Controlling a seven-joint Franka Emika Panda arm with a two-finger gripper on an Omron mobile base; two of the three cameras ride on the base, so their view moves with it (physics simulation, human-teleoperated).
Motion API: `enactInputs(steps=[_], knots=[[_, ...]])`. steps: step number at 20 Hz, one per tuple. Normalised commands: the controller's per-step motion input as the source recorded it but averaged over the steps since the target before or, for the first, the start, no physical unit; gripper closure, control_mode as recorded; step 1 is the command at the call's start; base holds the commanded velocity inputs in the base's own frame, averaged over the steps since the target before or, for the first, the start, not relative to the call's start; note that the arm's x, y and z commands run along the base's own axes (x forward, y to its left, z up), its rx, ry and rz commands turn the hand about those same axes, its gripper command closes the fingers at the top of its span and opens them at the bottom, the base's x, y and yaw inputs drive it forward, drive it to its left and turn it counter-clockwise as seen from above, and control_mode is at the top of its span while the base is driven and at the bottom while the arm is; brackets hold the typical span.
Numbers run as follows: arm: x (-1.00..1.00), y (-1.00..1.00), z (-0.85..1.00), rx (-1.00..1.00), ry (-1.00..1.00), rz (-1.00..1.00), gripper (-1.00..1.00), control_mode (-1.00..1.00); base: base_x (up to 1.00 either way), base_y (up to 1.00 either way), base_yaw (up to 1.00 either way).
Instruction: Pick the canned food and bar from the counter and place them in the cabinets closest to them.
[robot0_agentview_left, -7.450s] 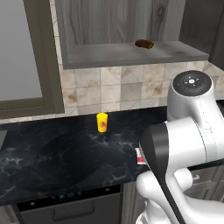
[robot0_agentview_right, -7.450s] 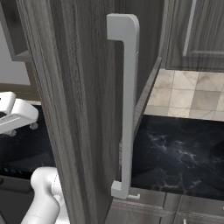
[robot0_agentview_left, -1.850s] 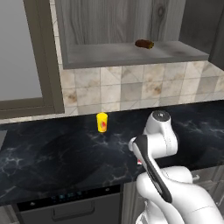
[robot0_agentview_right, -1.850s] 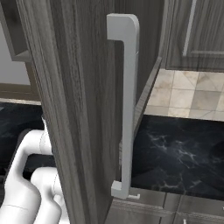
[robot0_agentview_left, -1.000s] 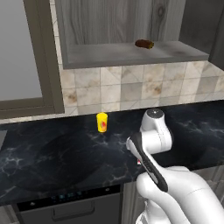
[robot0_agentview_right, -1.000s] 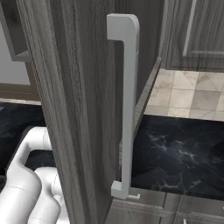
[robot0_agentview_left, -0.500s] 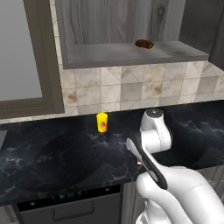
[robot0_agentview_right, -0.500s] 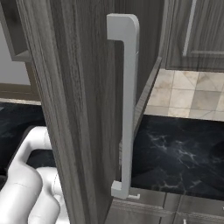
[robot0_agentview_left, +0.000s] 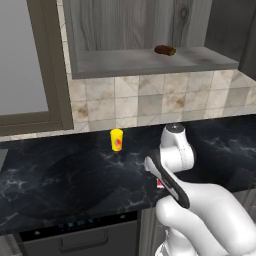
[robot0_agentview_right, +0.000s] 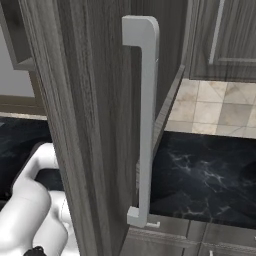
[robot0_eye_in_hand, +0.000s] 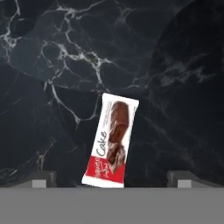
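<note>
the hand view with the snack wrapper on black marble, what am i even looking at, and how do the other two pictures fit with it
That picture comes from a camera on the hand of a white robot arm, looking straight down past its claw. The two small grey tips at the bottom are the claw's fingers, standing wide open and holding nothing. Between them, on the black marble counter, lies the bar, a cake bar in a white and red wrapper.

The left base view looks over the arm from behind: a yellow food can stands near the tiled wall, and a small brown item sits on the open wall cabinet's shelf.

The right base view is mostly blocked by an open cabinet door with a pale bar handle.
</note>
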Motion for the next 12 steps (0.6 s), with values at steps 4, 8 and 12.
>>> enactInputs(steps=[4, 8, 12], knots=[[0.0, 0.0, -0.6, 0.02, -0.03, 0.0, -1.0, -1.0, 0.0, 0.0, 0.0], [-0.04, 0.0, -0.55, 0.01, -0.04, 0.0, -1.0, -1.0, 0.0, 0.0, 0.0], [-0.13, -0.08, -0.55, 0.0, -0.06, 0.0, -1.0, -1.0, 0.0, 0.0, 0.0]])
